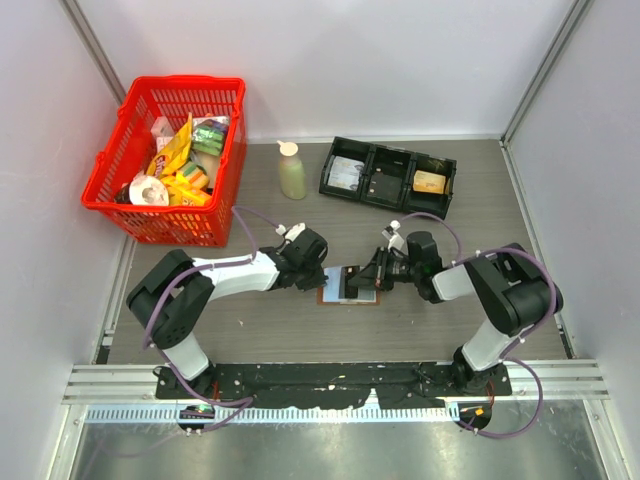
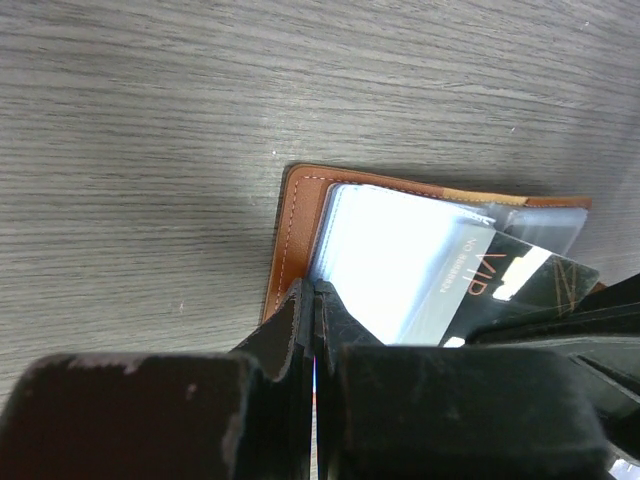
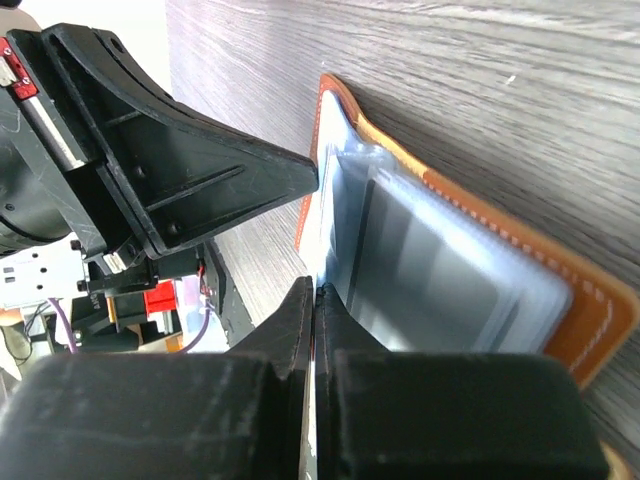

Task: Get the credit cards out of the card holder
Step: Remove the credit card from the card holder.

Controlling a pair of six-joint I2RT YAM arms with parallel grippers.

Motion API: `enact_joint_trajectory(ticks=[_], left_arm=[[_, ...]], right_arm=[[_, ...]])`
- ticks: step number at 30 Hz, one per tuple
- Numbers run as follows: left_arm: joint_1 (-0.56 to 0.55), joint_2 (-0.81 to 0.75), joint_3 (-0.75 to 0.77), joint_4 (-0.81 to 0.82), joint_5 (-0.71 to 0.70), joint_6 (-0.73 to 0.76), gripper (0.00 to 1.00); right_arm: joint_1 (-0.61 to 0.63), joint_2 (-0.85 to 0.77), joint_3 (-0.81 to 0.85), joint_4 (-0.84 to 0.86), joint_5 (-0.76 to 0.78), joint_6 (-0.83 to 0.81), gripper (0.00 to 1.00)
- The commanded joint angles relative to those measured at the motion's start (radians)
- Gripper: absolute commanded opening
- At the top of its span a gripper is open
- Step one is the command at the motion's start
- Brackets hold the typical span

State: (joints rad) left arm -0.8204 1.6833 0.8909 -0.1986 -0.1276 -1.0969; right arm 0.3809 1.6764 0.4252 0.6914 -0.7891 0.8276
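Card holder (image 1: 340, 286) lies open; left gripper (image 2: 313, 291) and right gripper (image 3: 315, 290), jaws pressed together, touch its sleeves (image 2: 385, 250). Left wrist shows black VIP card (image 2: 512, 274) protruding.

The left arm (image 1: 215, 276) and right arm (image 1: 478, 280) stretch low and inward, with the left gripper (image 1: 320, 274) and right gripper (image 1: 362, 281) near each other, both clamped tight.

Closed left end effector (image 2: 313, 298) at 6 o'clock touches the open brown leather card holder (image 2: 285, 240); dark VIP-printed card (image 2: 535, 275) at 4 o'clock.
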Motion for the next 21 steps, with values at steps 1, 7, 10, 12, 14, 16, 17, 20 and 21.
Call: enact_joint_trajectory(ticks=[1,7,10,12,14,16,17,20,21], left_arm=[[-0.006,0.075,-0.052,-0.131,-0.029,0.012,0.00],[-0.005,0.043,-0.056,-0.094,-0.018,0.029,0.00],[-0.006,0.000,-0.052,-0.053,-0.007,0.061,0.02],[-0.005,-0.040,-0.044,-0.024,-0.003,0.095,0.09],[-0.005,-0.089,-0.015,-0.019,-0.007,0.144,0.22],[-0.005,-0.146,0.015,-0.016,-0.020,0.210,0.44],[-0.003,-0.177,0.032,-0.013,-0.024,0.250,0.53],[0.012,-0.261,0.071,0.007,0.000,0.386,0.80],[0.021,-0.292,0.085,0.016,0.028,0.450,0.86]], right_arm=[[-0.042,-0.096,0.006,-0.085,-0.007,-0.099,0.01],[-0.085,-0.217,0.044,-0.370,0.043,-0.240,0.01],[-0.088,-0.289,0.095,-0.570,0.100,-0.320,0.01],[-0.088,-0.345,0.118,-0.651,0.122,-0.343,0.01],[-0.088,-0.407,0.150,-0.747,0.146,-0.372,0.01],[-0.089,-0.457,0.196,-0.845,0.177,-0.402,0.01],[-0.088,-0.481,0.230,-0.909,0.189,-0.413,0.01],[-0.088,-0.527,0.297,-1.003,0.188,-0.452,0.01],[-0.086,-0.552,0.329,-1.047,0.183,-0.459,0.01]])
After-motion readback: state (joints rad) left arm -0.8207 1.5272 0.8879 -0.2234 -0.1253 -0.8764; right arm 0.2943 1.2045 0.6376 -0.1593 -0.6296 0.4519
